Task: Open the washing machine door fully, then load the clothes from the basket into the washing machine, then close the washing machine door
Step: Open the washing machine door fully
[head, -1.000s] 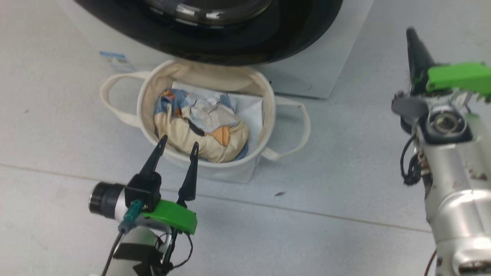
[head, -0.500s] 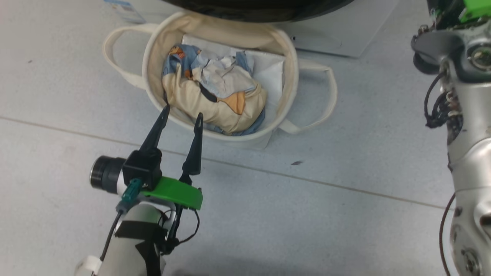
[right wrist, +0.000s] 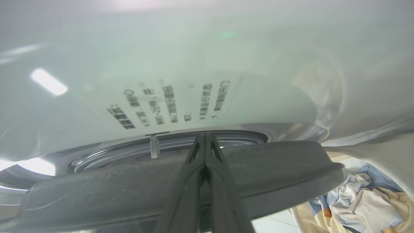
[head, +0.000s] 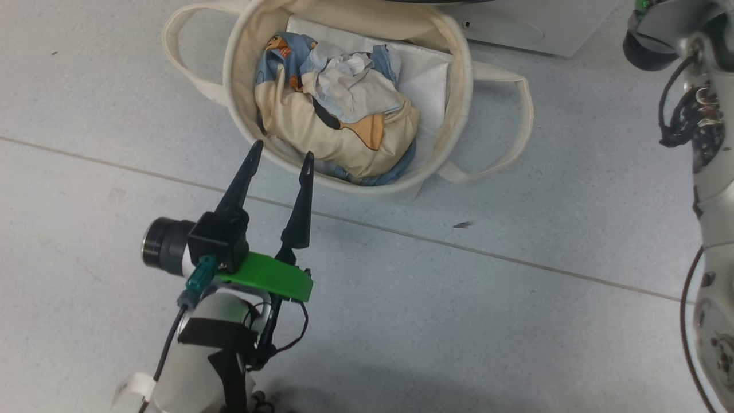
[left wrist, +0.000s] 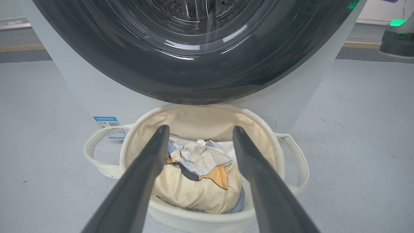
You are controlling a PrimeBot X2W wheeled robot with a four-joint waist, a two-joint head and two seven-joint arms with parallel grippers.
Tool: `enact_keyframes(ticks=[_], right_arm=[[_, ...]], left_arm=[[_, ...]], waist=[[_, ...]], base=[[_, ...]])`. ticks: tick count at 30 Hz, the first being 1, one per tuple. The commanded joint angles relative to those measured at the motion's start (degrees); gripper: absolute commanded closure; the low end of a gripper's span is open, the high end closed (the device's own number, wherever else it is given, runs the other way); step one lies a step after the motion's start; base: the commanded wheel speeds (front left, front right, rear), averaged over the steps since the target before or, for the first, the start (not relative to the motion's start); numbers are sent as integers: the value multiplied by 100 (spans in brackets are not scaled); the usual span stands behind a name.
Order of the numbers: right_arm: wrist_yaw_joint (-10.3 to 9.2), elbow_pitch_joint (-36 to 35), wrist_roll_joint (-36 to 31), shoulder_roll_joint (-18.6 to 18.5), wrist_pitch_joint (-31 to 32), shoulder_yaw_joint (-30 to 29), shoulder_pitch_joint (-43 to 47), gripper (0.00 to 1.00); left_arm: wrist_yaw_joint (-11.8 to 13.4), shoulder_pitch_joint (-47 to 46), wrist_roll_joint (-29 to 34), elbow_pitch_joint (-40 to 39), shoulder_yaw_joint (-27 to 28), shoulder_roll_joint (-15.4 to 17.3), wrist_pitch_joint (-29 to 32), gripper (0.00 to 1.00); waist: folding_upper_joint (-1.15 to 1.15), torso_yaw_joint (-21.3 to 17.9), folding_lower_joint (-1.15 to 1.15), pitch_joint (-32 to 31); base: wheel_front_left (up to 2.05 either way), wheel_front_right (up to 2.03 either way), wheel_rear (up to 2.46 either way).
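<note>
Tilting further down than a second ago, head camera slides washing machine (left wrist: 106, 100), big smooth white box, toward 12 o'clock edge; basket (head: 460, 103) itself unmoved. Likely robot bending in for door-opening step. Round, glossy black washing machine door (left wrist: 194, 77), bulging glass centre. Soft cream canvas basket, loop handles, at 12 o'clock, holds crumpled cream-and-blue clothes (head: 338, 126). At 7 o'clock, left gripper (head: 284, 148) spread wide, empty. At door rim, right gripper (right wrist: 205, 135) pinched together, empty.
</note>
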Motion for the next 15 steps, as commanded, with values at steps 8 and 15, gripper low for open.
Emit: enact_keyframes(ticks=[8, 15], right_arm=[[1, 33, 361, 220, 717, 131, -206, 100], [1, 259, 498, 320, 1240, 325, 144, 100]], left_arm=[[103, -28, -111, -185, 88, 110, -34, 0], [125, 55, -104, -152, 81, 110, -34, 0]], waist=[[0, 36, -1, -49], [0, 32, -1, -329]], base=[[0, 0, 0], [0, 0, 0]])
